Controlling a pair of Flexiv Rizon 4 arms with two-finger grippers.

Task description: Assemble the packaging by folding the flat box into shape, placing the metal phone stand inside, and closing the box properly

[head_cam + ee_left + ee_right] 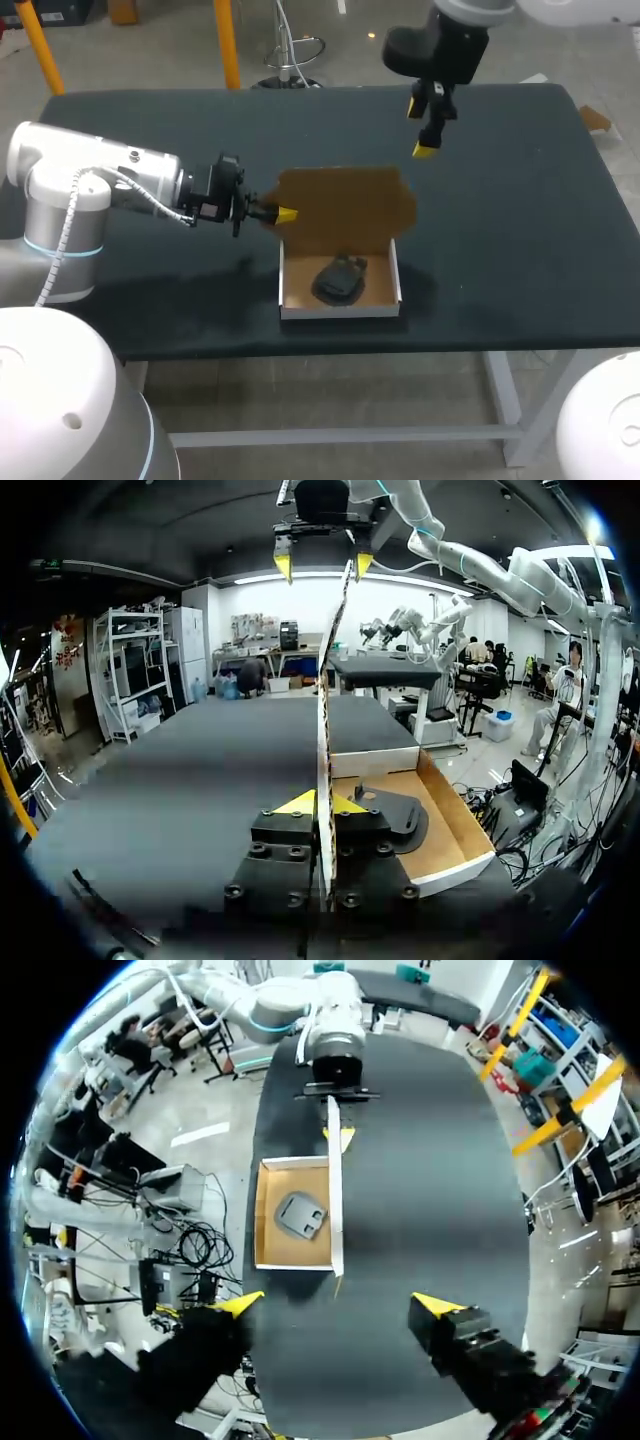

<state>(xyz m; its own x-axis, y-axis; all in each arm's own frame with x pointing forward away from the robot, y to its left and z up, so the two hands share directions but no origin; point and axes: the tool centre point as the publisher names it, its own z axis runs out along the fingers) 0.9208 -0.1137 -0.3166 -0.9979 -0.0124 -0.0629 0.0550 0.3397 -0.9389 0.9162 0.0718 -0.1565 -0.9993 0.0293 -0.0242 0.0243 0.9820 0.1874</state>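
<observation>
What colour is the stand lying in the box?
The stand is dark grey, nearly black; clearest in the left wrist view.

Behind the box [340, 312], its upright lid [345, 205] blocks access.

Stand [340, 279] in box [340, 311]; lid [345, 205] upright behind it; left claw [286, 214] at lid's left edge; right claw [421, 128] beyond box.

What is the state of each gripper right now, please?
Left gripper: shut on the box lid, pinching its edge.
Right gripper: open, holding nothing.
</observation>
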